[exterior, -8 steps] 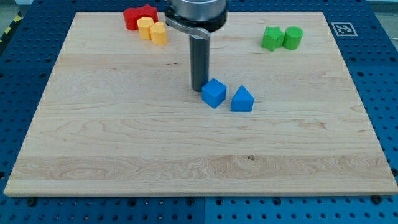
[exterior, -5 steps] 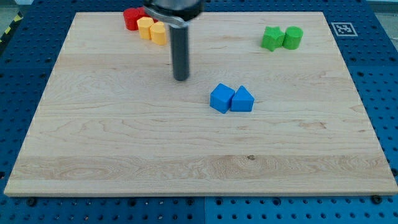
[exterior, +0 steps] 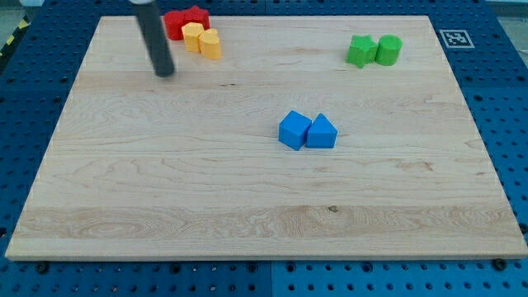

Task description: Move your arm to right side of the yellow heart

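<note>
Two yellow blocks touch each other near the view's top, left of centre: one (exterior: 192, 36) and one (exterior: 211, 44) just right of and below it. The lower right one of them is the heart. My tip (exterior: 166, 73) rests on the wooden board to the lower left of both, apart from them. The rod rises from it out of the view's top edge.
A red star (exterior: 196, 16) and a red round block (exterior: 175, 24) sit just above the yellow pair. A blue cube (exterior: 294, 130) and a blue triangle (exterior: 322, 132) touch at the board's middle. A green star (exterior: 360, 51) and a green cylinder (exterior: 388, 49) stand at the top right.
My tip has slid from beside the blue cube up and to the left, passing below the yellow blocks. The blue cube was nudged right against the blue triangle early on.
</note>
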`<state>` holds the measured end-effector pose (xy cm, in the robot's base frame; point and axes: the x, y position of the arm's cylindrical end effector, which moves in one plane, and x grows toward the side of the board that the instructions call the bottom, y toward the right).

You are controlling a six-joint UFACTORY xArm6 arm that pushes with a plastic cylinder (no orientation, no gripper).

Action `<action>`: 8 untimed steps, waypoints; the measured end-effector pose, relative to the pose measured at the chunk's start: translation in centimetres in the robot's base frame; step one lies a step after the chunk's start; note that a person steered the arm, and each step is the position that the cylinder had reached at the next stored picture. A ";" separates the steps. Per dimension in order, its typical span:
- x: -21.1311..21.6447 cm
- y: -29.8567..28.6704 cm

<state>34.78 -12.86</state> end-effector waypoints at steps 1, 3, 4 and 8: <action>0.6 9.3; -5.3 16.4; -8.9 13.5; -10.4 3.9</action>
